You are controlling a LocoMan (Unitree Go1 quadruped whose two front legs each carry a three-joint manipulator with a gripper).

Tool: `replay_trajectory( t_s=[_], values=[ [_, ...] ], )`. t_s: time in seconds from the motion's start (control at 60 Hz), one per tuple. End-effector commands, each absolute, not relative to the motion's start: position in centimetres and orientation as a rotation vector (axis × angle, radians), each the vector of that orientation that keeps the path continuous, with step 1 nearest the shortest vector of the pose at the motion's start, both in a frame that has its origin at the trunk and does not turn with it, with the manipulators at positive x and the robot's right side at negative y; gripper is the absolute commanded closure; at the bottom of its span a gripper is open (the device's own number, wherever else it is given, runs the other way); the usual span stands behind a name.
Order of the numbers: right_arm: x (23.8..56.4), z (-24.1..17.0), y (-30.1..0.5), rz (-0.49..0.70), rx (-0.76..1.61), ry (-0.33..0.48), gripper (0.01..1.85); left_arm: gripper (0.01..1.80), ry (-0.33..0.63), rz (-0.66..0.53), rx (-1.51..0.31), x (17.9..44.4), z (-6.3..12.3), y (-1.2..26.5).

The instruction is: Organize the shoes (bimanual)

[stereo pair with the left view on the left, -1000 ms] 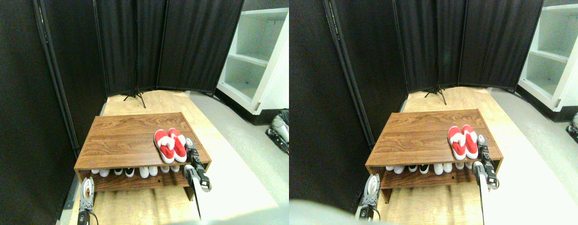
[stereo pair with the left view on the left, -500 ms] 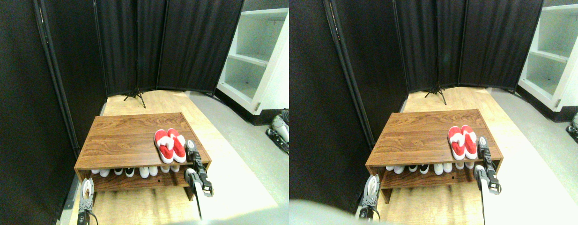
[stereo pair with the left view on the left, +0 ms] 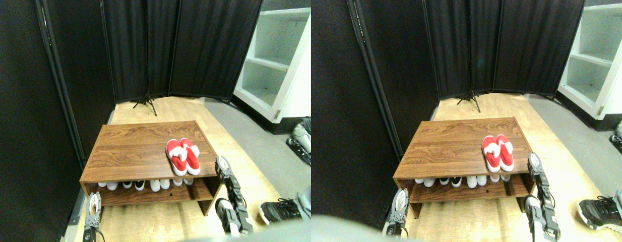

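Shoes, the red pair with white patches, lay side by side and touching on the wooden surface, near its right front corner, toes toward the front edge. They sat in the same spot as half a second before.

The right end effector had changed place. Earlier it stood just beside the right shoe, over the right edge of the surface. Now it was off the surface altogether, to the right of the front corner and lower, with its arm running down toward the bottom of the view. It gripped nothing; whether its jaws were parted or closed could not be told at this size.

The left end effector stood below the left front corner of the surface, over the floor, where it had been before. It held nothing, and its jaw state could not be told either.

A person's black sneaker with a white sole had come into view on the floor to the right of the surface, near the right arm.

Under the surface, a row of white and black shoes showed only their toes on the lower shelf, unchanged.
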State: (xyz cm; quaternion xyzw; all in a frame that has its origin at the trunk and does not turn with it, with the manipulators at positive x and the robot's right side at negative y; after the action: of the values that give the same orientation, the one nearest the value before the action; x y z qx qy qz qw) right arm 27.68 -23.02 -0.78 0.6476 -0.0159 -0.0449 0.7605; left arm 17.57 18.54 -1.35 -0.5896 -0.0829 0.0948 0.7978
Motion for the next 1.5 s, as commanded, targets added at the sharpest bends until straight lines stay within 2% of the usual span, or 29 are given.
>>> replay_trajectory(
  t_s=[0.017,0.2,0.267,0.383,0.733,0.967,1.217,1.317,1.333,1.367,1.383,1.433,1.45,1.467,1.5],
  values=[
    [26.3,1.1,-22.6,0.035,1.345,-0.095,1.85,1.8,-0.191,0.184,-1.293,17.8,-1.0,18.5],
    [23.7,0.6,-21.2,0.027,1.342,-0.067,1.85,1.8,-0.175,0.185,-1.28,18.7,-0.6,18.5],
    [23.3,0.4,-20.9,0.045,1.37,-0.039,1.85,1.8,-0.17,0.188,-1.285,19.0,-0.6,18.6],
    [22.6,0.2,-20.0,0.024,1.363,-0.037,1.85,1.8,-0.173,0.19,-1.291,19.8,-0.7,18.8],
    [22.3,0.1,-19.2,0.036,1.391,-0.006,1.85,1.8,-0.17,0.235,-1.295,20.9,-1.4,19.3],
    [22.2,0.1,-18.8,0.041,1.384,-0.02,1.85,1.8,-0.178,0.269,-1.284,21.1,-2.5,19.8],
    [21.8,0.4,-18.3,0.054,1.388,-0.012,1.85,1.8,-0.189,0.284,-1.288,21.0,-2.9,19.9],
    [21.2,0.6,-18.0,0.057,1.376,0.017,1.85,1.8,-0.192,0.29,-1.307,21.0,-2.9,19.9],
    [21.1,0.6,-18.0,0.052,1.369,0.023,1.83,1.8,-0.191,0.291,-1.31,21.0,-2.9,19.8],
    [20.8,0.7,-17.8,0.034,1.343,0.045,1.46,1.8,-0.191,0.29,-1.311,21.0,-3.0,19.8],
    [20.8,0.7,-17.8,0.034,1.343,0.045,1.46,1.8,-0.191,0.29,-1.311,21.0,-3.0,19.8],
    [20.6,0.6,-17.6,0.029,1.326,0.068,0.78,1.8,-0.19,0.287,-1.299,21.1,-3.0,19.6],
    [20.6,0.6,-17.6,0.029,1.326,0.068,0.78,1.8,-0.19,0.287,-1.299,21.1,-3.0,19.6],
    [20.6,0.5,-17.6,0.025,1.33,0.085,0.61,1.8,-0.19,0.288,-1.302,21.1,-3.0,19.6],
    [20.8,0.3,-17.5,0.023,1.319,0.103,0.4,1.8,-0.188,0.286,-1.304,21.2,-3.0,19.6]
  ],
)
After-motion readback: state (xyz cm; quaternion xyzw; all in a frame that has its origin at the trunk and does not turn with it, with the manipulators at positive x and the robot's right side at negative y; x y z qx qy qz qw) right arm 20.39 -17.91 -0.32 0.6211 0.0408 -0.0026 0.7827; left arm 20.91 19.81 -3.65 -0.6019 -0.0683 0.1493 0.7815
